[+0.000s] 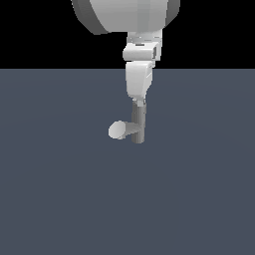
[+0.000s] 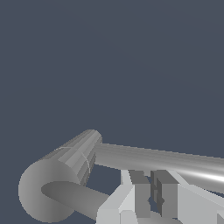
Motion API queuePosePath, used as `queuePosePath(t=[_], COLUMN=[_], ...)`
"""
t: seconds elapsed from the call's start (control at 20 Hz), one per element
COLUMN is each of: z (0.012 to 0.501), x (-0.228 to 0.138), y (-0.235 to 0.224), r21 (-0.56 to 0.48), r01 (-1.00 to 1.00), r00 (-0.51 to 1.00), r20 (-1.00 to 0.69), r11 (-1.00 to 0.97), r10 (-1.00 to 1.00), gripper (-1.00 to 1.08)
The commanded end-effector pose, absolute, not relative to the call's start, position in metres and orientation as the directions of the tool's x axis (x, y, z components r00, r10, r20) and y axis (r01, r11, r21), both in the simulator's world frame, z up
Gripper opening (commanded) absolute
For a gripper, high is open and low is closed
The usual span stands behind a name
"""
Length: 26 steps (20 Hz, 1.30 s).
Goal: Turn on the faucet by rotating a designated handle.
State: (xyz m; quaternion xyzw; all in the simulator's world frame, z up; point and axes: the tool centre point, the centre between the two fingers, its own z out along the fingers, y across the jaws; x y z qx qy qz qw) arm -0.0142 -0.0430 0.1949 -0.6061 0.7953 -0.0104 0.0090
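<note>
Gripper point(image 2: 152, 192) sat right atop the faucet point(image 1: 138, 124), fingers point(image 2: 141, 192) nearly together w/ a thin gap; couldn't tell if it held the handle point(image 2: 65, 194).

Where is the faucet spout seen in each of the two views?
Exterior view: the spout sticks out toward the exterior view's left from the faucet, low on the upright body, below the gripper.
Wrist view: the spout is the thick bar near the gripper.
Shared landmark: the faucet's cylindrical body.
</note>
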Motion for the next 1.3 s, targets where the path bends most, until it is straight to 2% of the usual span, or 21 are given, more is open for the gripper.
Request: queuePosePath(t=[0.0, 0.1, 0.15, 1.25], z=[0.183, 0.182, 0.194, 0.182], x=[-0.017, -0.017, -0.012, 0.040], y=[-0.005, 0.002, -0.032, 0.043], r21=[-0.004, -0.001, -0.026, -0.001], r01=[-0.973, -0.974, -0.961, -0.973], r00=[-0.229, -0.228, -0.276, -0.230], r20=[-0.001, 0.000, -0.005, 0.000], r11=[0.229, 0.228, 0.276, 0.230], r10=[-0.973, -0.974, -0.961, -0.973], gripper=[-1.00, -1.00, -1.00, -1.00])
